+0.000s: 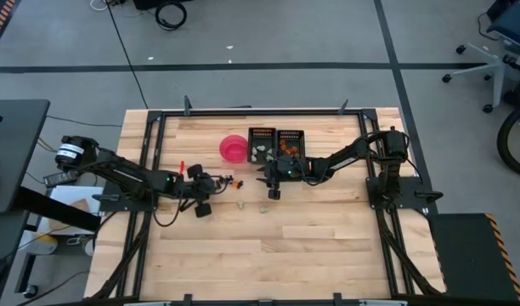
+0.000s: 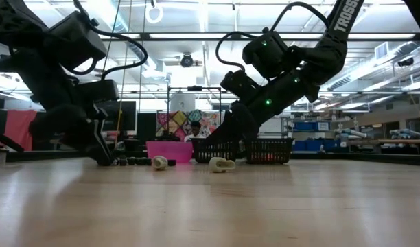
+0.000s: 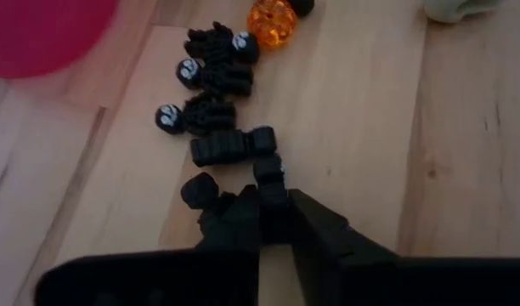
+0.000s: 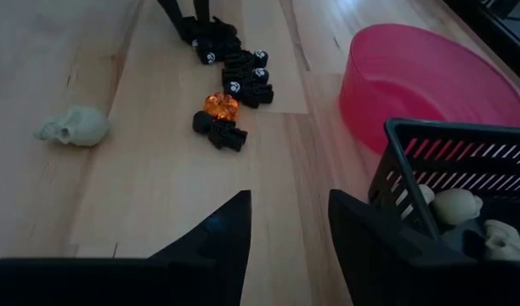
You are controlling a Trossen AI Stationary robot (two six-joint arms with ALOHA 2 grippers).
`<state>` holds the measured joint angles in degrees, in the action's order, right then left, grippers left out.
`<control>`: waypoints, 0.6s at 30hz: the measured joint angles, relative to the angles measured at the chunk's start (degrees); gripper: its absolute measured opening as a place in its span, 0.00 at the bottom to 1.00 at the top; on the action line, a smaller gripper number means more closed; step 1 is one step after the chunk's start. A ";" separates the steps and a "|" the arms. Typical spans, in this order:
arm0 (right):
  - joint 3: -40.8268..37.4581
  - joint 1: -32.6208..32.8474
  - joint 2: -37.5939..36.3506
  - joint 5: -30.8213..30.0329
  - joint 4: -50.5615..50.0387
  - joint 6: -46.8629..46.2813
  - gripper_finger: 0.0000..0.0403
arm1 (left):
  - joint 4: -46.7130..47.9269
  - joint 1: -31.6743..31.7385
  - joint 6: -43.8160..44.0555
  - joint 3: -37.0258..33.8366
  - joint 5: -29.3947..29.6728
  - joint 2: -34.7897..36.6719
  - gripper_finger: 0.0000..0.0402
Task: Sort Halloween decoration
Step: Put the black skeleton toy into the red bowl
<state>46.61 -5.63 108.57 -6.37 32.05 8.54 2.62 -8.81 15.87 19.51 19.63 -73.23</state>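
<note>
Two dark fingers (image 4: 243, 229) of the right gripper (image 4: 287, 223) stand apart, holding nothing, beside a black tray (image 4: 464, 170) containing pale skulls (image 4: 457, 204). Nearby sits a pink bowl (image 4: 430, 81). On the table (image 1: 328, 246), the left gripper (image 3: 273, 191) pinches a black piece (image 3: 267, 166) at the edge of a cluster of black pieces (image 3: 211, 76) with an orange ball (image 3: 271, 21). Two pale skulls lie apart.

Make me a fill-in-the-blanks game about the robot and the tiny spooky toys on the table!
1. The round bowl beside the trays is ____.
2. The pale skulls lying apart on the table are greenish-____.
3. Only one loose piece among the dark pieces is ____.
4. The right gripper has its fingers ____.

Missing words: pink; white; orange; open
</note>
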 joint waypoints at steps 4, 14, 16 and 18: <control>0.00 0.00 0.00 0.00 -0.04 0.00 0.40 | -0.62 0.01 0.18 -0.03 -0.44 0.04 0.02; 0.00 0.00 0.02 0.02 -0.07 0.17 0.40 | -0.65 2.73 -8.71 7.35 2.08 0.07 0.01; 0.00 -0.06 0.02 0.02 -0.05 0.34 0.40 | -0.69 4.72 -11.28 8.62 3.84 0.09 0.01; 0.00 -0.07 0.02 0.02 -0.07 0.50 0.40 | -1.64 7.13 -13.17 9.38 6.34 0.09 0.01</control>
<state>46.61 -5.69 108.60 -6.35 31.99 9.03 0.98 -1.68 2.70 28.89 25.97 -73.14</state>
